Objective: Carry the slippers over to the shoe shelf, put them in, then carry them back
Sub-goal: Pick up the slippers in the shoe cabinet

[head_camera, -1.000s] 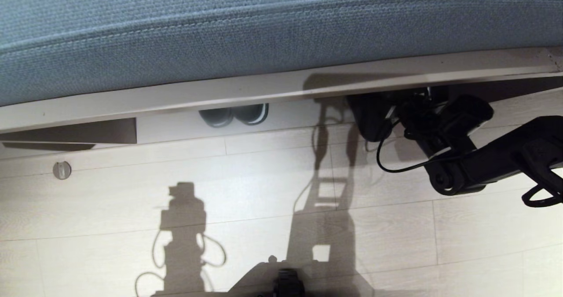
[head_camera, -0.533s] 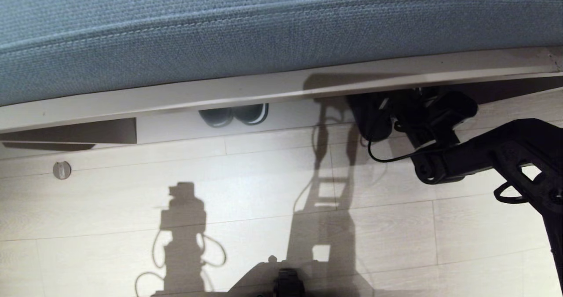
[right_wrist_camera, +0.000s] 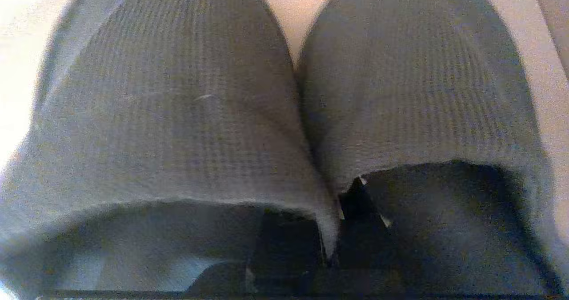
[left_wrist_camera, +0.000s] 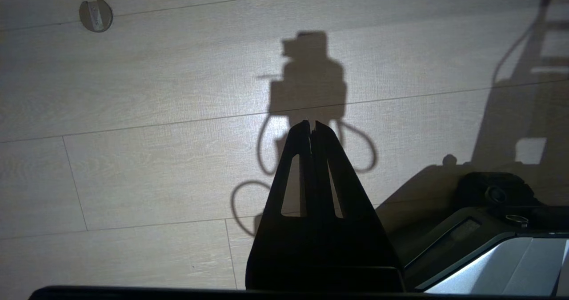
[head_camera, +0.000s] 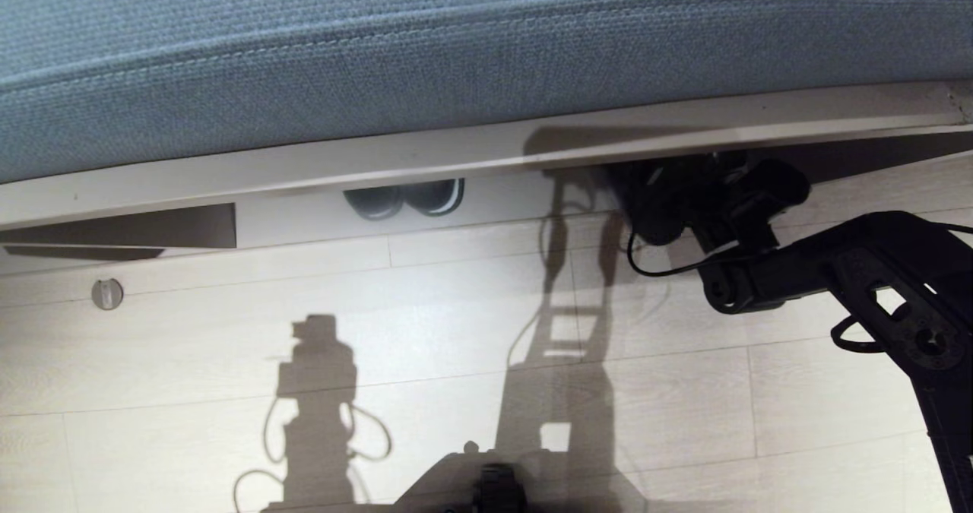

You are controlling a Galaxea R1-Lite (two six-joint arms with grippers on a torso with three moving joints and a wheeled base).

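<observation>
Two flat dark grey slippers [right_wrist_camera: 284, 113] with ribbed fabric straps lie side by side, touching along their inner edges, on the raised pale beige bottom board of the low shoe shelf [head_camera: 502, 194]. In the right wrist view the right gripper [right_wrist_camera: 351, 202] has its fingers closed on the two inner strap edges where they meet, one finger inside each slipper's opening. From the head view the black right arm [head_camera: 836, 270] reaches under the shelf's pale front edge, and the slippers show only as a dark mass at its tip (their outline is lost in shadow there). A chunkier dark pair of shoes with a pale line round the soles [head_camera: 407, 197] sits farther left in the same shelf, well apart. Above lies a blue-grey woven cushion [head_camera: 456, 49]. The left gripper [left_wrist_camera: 312, 126] hangs over the pale plank floor [left_wrist_camera: 133, 113], fingers shut and empty.
</observation>
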